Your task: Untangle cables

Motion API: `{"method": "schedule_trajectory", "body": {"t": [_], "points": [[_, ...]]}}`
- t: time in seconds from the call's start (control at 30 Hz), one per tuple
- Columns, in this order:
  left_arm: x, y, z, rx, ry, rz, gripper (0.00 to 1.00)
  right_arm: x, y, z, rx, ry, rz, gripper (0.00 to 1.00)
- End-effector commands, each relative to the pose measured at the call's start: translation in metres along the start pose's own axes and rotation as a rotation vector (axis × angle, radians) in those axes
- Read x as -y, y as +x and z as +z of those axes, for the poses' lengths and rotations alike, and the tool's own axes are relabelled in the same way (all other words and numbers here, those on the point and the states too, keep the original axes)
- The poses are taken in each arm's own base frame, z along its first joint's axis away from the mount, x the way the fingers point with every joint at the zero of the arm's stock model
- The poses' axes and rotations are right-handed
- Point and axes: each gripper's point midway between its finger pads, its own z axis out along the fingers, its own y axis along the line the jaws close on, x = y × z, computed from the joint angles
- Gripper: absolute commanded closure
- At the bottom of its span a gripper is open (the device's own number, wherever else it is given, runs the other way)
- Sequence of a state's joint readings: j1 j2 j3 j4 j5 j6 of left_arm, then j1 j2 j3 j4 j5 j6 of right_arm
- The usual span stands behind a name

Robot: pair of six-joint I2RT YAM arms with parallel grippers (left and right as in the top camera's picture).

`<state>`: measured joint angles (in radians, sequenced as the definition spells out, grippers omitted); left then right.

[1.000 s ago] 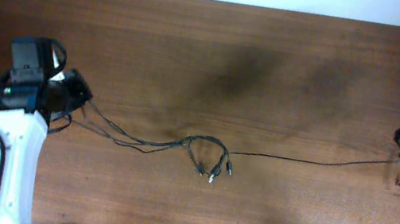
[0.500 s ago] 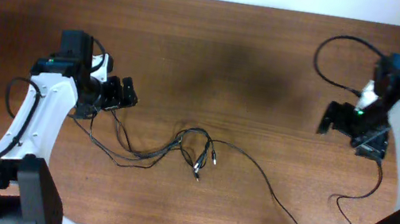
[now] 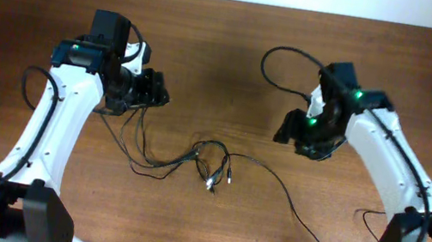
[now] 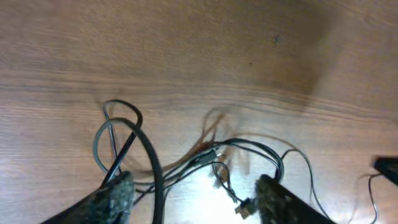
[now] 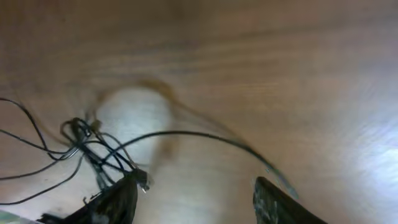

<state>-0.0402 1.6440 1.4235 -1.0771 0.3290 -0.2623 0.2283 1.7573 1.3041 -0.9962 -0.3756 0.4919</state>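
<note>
Lying on the brown bench [image 3: 236, 46], the cables [image 3: 211, 162] bunch in a loose knot between both arms, with strands trailing left and one long strand curling right. The left tool [image 3: 153, 92] and right tool [image 3: 288, 129] hover with fingers apart, clamping nothing.

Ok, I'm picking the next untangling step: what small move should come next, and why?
Probably lower the right gripper onto the single strand running out of the tangle and close on it. Its jaws and those of the left gripper stand open and empty, the tangle lies between them, and that strand lies apart from the others.
</note>
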Motion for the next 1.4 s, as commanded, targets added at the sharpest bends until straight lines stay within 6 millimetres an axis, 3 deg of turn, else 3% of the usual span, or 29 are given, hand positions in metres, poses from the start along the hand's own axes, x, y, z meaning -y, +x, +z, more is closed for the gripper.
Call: {"method": "schedule_trajectory", "body": {"t": [0.0, 0.13, 0.17, 0.27, 0.3, 0.33, 0.37, 0.63, 0.87, 0.93, 1.07, 1.23, 1.3, 1.37], "points": [[0.021, 0.01, 0.011, -0.042, 0.039, -0.021, 0.35, -0.005, 0.018, 0.03, -0.058, -0.069, 0.14, 0.39], [0.047, 0.027, 0.034, -0.106, 0.04, 0.04, 0.3, -0.002, 0.029, 0.057, -0.068, -0.09, 0.282, 0.41], [0.053, 0.031, 0.04, -0.121, 0.038, 0.057, 0.24, -0.002, 0.032, 0.064, -0.067, -0.094, 0.315, 0.42], [0.053, 0.037, 0.056, -0.136, -0.037, 0.023, 0.21, -0.01, 0.035, 0.072, -0.062, -0.125, 0.293, 0.42], [0.056, 0.043, 0.066, -0.165, -0.052, 0.021, 0.21, -0.013, 0.038, 0.073, -0.066, -0.127, 0.287, 0.42], [0.059, 0.049, 0.073, -0.188, -0.058, 0.022, 0.3, -0.015, 0.041, 0.074, -0.074, -0.124, 0.306, 0.42], [0.062, 0.056, 0.083, -0.221, -0.062, 0.018, 0.49, -0.017, 0.043, 0.075, -0.079, -0.12, 0.332, 0.42], [0.058, 0.091, 0.129, -0.405, -0.105, -0.121, 0.43, -0.033, 0.04, 0.081, -0.046, -0.149, 0.322, 0.5], [0.052, 0.098, 0.138, -0.432, -0.131, -0.155, 0.41, -0.048, 0.038, 0.091, 0.042, -0.142, 0.227, 0.55], [0.053, 0.098, 0.138, -0.432, -0.131, -0.154, 0.48, -0.049, 0.04, 0.094, 0.064, -0.118, 0.207, 0.59], [0.056, 0.102, 0.139, -0.437, -0.132, -0.135, 1.0, -0.058, 0.051, 0.099, 0.055, -0.112, 0.169, 0.66], [0.056, 0.102, 0.139, -0.439, -0.121, -0.069, 1.0, -0.068, 0.064, 0.098, -0.024, -0.166, 0.161, 0.65], [0.055, 0.105, 0.138, -0.45, -0.127, -0.072, 0.83, -0.068, 0.064, 0.098, -0.025, -0.165, 0.162, 0.61], [0.052, 0.109, 0.135, -0.467, -0.139, -0.079, 0.55, -0.068, 0.065, 0.098, -0.028, -0.167, 0.162, 0.61]]}}
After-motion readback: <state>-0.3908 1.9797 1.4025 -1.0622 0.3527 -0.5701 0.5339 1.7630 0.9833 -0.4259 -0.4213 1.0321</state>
